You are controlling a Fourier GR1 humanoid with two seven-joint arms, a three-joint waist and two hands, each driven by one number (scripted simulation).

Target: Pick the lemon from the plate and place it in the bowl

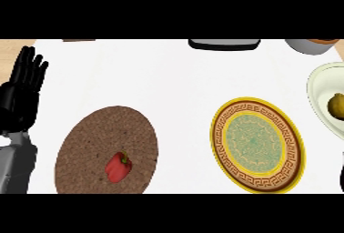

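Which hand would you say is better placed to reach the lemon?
Probably the right hand, though unseen: the lemon lies in the bowl at the far right; the left hand rests open at the far left.

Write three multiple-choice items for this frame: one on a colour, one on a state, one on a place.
1. What colour is the pepper on the brown plate?
A green
B red
C yellow

2. How is the left robot hand?
A open, fingers up
B curled round the pepper
C pressing the brown plate

3. Where is the lemon?
A on the brown plate
B in the bowl
C in the left robot hand

Key:
1 B, it shows red against the brown.
2 A, its fingers stand straight at the left edge, holding nothing.
3 B, it lies inside the bowl's pale rim at the right edge.
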